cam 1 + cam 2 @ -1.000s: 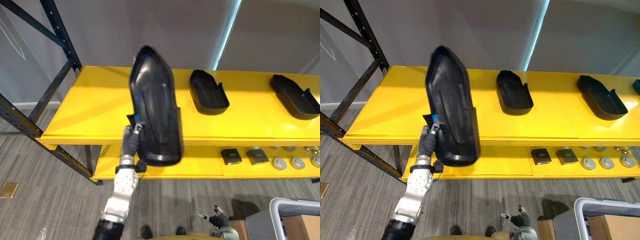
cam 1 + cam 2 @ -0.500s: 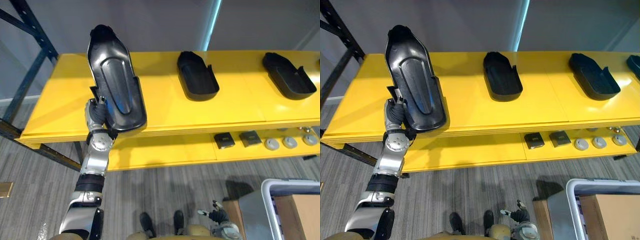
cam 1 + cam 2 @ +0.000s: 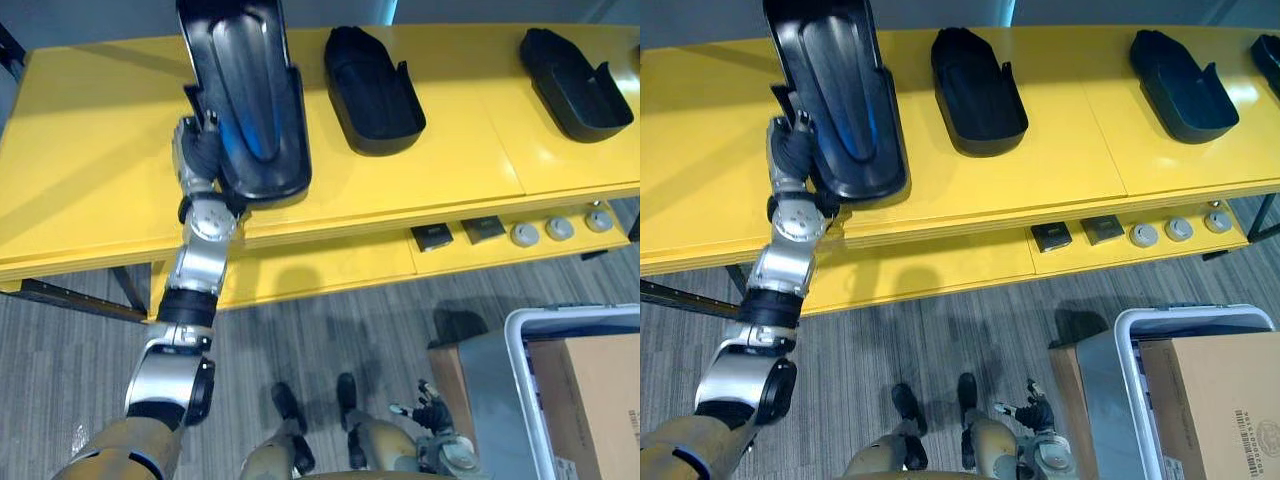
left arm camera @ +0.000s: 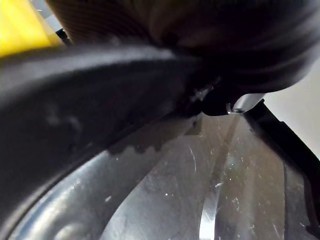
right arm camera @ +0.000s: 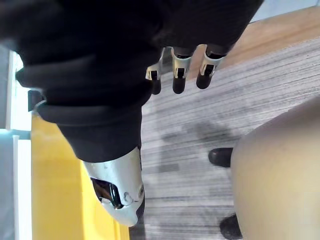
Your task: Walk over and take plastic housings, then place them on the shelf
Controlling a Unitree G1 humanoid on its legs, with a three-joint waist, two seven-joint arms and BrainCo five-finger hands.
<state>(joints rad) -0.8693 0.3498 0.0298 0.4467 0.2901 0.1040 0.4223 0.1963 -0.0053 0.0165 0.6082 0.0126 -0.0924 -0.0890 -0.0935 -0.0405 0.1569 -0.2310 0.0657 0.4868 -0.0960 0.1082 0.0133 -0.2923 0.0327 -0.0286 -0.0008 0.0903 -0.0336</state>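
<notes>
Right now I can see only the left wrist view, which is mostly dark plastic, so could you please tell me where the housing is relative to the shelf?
Observer: The held housing, gripped by the left hand, is over the left part of the yellow top shelf. Its near end is close to the front edge. I cannot tell whether it touches the shelf.
Operator: Thank you. Is anything beside it on that shelf?
Observer: Yes. A second housing lies to its right with bare yellow between them, and a third housing lies farther right.
</notes>
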